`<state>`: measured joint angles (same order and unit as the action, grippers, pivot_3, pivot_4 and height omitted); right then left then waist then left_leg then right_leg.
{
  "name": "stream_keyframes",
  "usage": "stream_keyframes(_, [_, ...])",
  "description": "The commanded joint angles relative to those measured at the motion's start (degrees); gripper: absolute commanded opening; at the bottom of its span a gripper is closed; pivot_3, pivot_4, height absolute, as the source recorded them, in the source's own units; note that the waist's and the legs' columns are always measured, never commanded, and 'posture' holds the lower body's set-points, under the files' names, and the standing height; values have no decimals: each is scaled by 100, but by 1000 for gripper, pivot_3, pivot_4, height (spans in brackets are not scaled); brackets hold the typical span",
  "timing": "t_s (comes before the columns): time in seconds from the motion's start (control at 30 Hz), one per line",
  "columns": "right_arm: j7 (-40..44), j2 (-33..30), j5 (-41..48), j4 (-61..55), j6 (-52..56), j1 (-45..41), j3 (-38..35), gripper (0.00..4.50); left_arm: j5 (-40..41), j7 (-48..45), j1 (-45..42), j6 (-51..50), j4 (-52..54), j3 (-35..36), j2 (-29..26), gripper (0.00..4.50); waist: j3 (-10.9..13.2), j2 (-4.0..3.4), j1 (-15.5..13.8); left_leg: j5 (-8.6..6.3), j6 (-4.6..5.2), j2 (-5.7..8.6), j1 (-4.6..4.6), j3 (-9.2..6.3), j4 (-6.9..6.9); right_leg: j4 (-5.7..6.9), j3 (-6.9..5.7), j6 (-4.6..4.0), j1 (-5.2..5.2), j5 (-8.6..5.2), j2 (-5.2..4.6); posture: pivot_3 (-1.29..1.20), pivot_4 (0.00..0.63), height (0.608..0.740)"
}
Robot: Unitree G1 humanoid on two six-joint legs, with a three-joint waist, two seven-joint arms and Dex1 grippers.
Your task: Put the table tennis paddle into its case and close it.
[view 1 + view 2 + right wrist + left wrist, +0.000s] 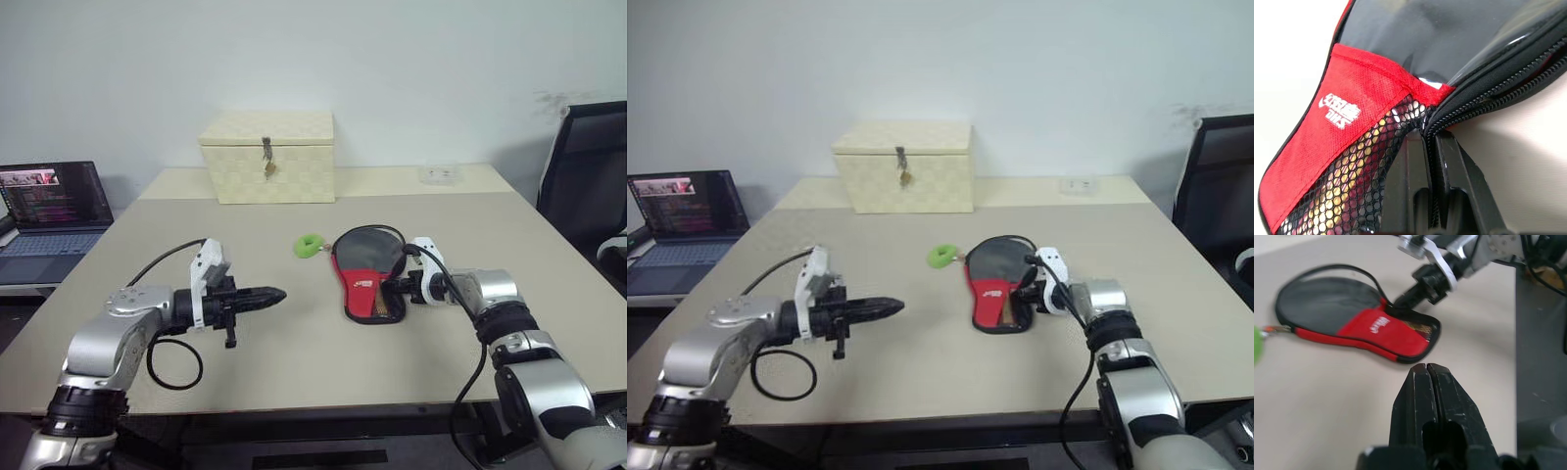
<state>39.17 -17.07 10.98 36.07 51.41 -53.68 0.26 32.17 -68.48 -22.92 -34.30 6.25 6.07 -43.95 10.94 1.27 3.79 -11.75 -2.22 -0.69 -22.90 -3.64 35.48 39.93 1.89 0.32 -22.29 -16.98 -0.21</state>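
A beige table (294, 372) fills the scene, with a black office chair (588, 166) beside its right edge and an open laptop (49, 211) on a lower surface at its left.

At the far side of the table stands a cream woven box (267, 157) with a metal latch (266, 157) on its front.

Just right of the table's centre lies the case (367, 269), a black, paddle-shaped pouch with a red panel carrying a white logo and a mesh pocket over its narrow end, which points toward the near edge. Its zipped rim (1488, 98) gapes along the right side. The paddle itself cannot be made out with certainty; something pale and red shows dimly through the mesh.

The right gripper (397, 289) reaches in from the right, its two black fingers (1449, 181) pressed together on the case's rim where the mesh pocket meets the zip.

The left gripper (274, 294) hovers above the bare table left of the case, well apart from it, pointing toward it; its fingers (1427, 401) are fully closed and hold nothing.

A small green ring-shaped object (311, 245) lies just beside the round end of the case on its left side.
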Motion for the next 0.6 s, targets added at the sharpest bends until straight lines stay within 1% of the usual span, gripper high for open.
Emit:
stream_keyframes(0.03, [-135, 359, 369, -1149, 865, 430, 104, 37, 286, -134, 174, -59, 509, 160, -185, 0, 0, 0, 19, 0, 0, -1, 1, 6, -10, -1, 7, -1, -4, -1, 1, 0, 150, 740])
stream_keyframes(0.17, [-550, 637, 624, -2474, 1710, 978, -18, 37, 464, -41, 367, -134, 720, 269, -204, 0, 0, 0, 51, 0, -1, -6, 10, 26, -32, -2, 24, -7, -12, -4, 4, 0, 150, 740])
stream_keyframes(0.2, [-607, 663, 665, -2687, 1850, 1068, -27, 37, 505, -19, 394, -153, 753, 289, -213, 0, 0, 0, 59, 0, -1, -6, 10, 28, -34, -3, 25, -7, -13, -5, 4, 0, 150, 740])
stream_keyframes(0.33, [-812, 696, 1020, -4131, 2837, 1704, -100, 37, 758, -49, 761, -293, 1166, 418, -337, 0, 0, 1, 68, 0, -1, -6, 5, 33, -40, -6, 31, -7, -22, -6, 4, 0, 150, 740])
stream_keyframes(0.47, [-993, 732, 1236, -5012, 3470, 2148, -227, 37, 969, 21, 1104, -436, 1550, 423, -376, 0, 0, 1, 68, -1, -2, -4, 0, 36, -42, -6, 37, -2, -31, -9, 3, 0, 150, 740])
stream_keyframes(0.6, [-1142, 738, 1332, -5411, 3811, 2388, -388, 37, 1090, 196, 1214, -519, 1689, 416, -313, 0, -1, 3, 61, 0, -3, -3, 1, 39, -42, -5, 36, 18, -32, -21, 3, 0, 150, 740])
